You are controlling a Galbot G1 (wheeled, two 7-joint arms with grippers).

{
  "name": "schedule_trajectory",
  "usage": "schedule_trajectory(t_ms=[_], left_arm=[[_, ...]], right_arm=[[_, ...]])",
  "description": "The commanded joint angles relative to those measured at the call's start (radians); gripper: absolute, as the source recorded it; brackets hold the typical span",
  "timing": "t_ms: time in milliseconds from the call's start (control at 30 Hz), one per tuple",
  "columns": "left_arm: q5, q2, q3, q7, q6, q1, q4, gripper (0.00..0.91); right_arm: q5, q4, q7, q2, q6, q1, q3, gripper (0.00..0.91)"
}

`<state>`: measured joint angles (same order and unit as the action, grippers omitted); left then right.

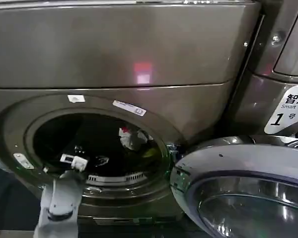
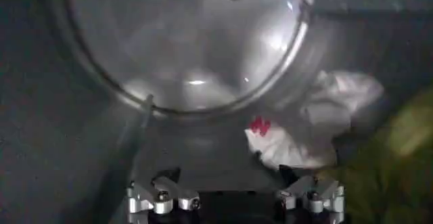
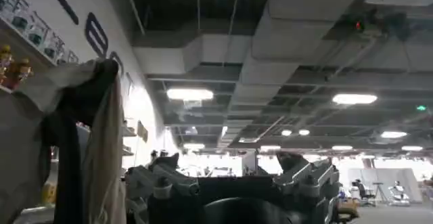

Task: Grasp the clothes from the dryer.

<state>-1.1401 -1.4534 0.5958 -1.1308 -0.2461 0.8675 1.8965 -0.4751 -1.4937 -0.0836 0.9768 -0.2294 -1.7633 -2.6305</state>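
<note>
Spread wide, left hand (image 2: 235,202) is reaching into the dryer (image 1: 139,54); clothes (image 2: 318,127) are lying ahead toward the door side.

Dim drum (image 2: 189,49) interior, soft blur; pink glare on dryer (image 1: 143,72).

Ceiling lights (image 3: 190,94) — ducts (image 3: 223,49) (overhead) — wall shelves (image 3: 27,29).

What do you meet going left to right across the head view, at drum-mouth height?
Dryer porthole rim → left tool inside the drum mouth → clothes → open glass door.
</note>
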Motion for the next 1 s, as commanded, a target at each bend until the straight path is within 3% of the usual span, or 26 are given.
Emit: schedule_trajectory(t_ms=[33,567,1000], left_arm=[[-0.23,0.022,-0.013,-0.216,0.344,-0.125,-0.118,0.907],[-0.17,0.065,-0.022,-0.217,0.341,-0.131,-0.223,0.907],[-0.126,0.058,-0.036,-0.216,0.328,-0.157,-0.35,0.907]], right_arm=[[0.001,-0.004,0.0,0.005,0.002,0.005,0.007,0.907],[0.007,-0.012,0.0,0.012,0.006,0.023,0.04,0.907],[0.025,-0.016,0.0,0.012,0.013,0.042,0.068,0.907]])
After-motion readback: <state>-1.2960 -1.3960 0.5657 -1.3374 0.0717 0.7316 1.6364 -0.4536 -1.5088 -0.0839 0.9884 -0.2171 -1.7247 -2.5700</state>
